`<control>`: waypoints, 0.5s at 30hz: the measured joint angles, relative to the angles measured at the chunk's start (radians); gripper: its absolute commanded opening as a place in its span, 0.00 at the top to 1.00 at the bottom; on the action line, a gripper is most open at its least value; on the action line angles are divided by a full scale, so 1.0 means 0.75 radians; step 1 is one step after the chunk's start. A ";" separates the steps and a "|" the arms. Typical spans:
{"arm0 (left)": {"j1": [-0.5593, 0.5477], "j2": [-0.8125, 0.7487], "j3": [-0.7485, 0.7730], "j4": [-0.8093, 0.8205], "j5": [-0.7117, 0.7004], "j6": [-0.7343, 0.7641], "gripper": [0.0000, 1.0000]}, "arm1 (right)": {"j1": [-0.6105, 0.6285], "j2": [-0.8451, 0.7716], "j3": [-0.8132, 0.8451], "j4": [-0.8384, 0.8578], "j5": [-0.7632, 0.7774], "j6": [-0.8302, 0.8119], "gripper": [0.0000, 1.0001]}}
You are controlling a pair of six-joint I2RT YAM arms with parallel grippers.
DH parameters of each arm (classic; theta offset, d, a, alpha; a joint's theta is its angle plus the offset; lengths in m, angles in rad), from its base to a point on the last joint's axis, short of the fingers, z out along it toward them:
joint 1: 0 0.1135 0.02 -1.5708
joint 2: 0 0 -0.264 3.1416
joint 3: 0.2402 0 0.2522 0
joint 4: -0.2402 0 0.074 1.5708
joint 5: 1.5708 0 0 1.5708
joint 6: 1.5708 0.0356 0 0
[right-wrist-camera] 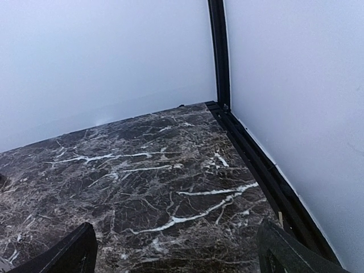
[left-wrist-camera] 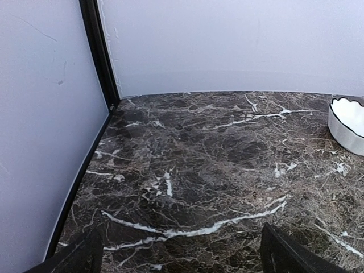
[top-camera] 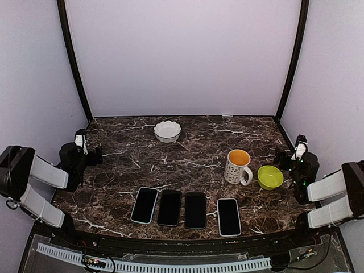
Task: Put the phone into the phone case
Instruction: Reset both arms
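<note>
Left gripper (left-wrist-camera: 179, 263) and right gripper (right-wrist-camera: 179, 257) both gape at full spread with nothing between the fingers, and each wrist view shows mostly bare marble table (left-wrist-camera: 187, 170) ahead, with the white bowl at the left view's edge. From above, one hangs well left of the mug (top-camera: 238, 166), the other to its right, past the green bowl (top-camera: 270, 177). What I have to work with lies on my side of the mug, a row of flat dark slabs: the white-rimmed slab (top-camera: 229, 216) just in front of the mug, then leftward a black slab (top-camera: 195, 210), a second black slab (top-camera: 170, 207), and the blue-rimmed slab (top-camera: 144, 205) farthest from it. I can't tell from here which is a bare phone and which a case, so I'd bring a wrist camera over the row before committing. After that I'd pin the case with one gripper and lift the phone by its long edges, since a flat slab gives the fingers little to bite. I'd seat one corner first, then press the rest home. My count: four slabs, one mug, two bowls, the white bowl (top-camera: 167, 131) well beyond the mug and leftward.
</note>
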 measured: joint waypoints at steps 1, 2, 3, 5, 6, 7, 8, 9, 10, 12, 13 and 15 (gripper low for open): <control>-0.001 0.024 -0.003 0.030 0.003 0.004 0.01 | -0.001 0.020 0.010 0.019 -0.028 -0.006 0.01; -0.001 0.053 -0.010 0.086 0.008 0.007 0.01 | -0.002 0.032 0.020 0.023 -0.044 -0.011 0.02; -0.001 0.087 -0.019 0.148 0.014 0.012 0.01 | -0.002 0.049 0.038 0.032 -0.068 -0.018 0.02; -0.001 0.165 -0.039 0.265 0.021 0.026 0.01 | -0.002 0.067 0.065 0.041 -0.108 -0.031 0.02; -0.004 0.191 -0.045 0.283 0.021 0.031 0.01 | -0.002 0.069 0.071 0.047 -0.124 -0.036 0.02; -0.005 0.206 -0.049 0.288 0.023 0.037 0.01 | -0.002 0.068 0.072 0.057 -0.138 -0.040 0.02; -0.005 0.214 -0.051 0.301 0.027 0.042 0.01 | -0.002 0.064 0.071 0.063 -0.144 -0.044 0.01; -0.005 0.217 -0.051 0.316 0.030 0.046 0.01 | -0.002 0.058 0.066 0.075 -0.148 -0.049 0.02; -0.005 0.216 -0.051 0.328 0.034 0.047 0.01 | -0.002 0.043 0.053 0.090 -0.146 -0.056 0.02; -0.005 0.216 -0.051 0.345 0.041 0.051 0.01 | -0.002 0.000 0.002 0.138 -0.127 -0.080 0.02; -0.005 0.216 -0.051 0.354 0.043 0.051 0.01 | -0.006 -0.019 -0.034 0.181 -0.107 -0.089 0.02; -0.004 0.216 -0.050 0.363 0.049 0.051 0.01 | -0.027 -0.026 -0.084 0.260 -0.090 -0.102 0.02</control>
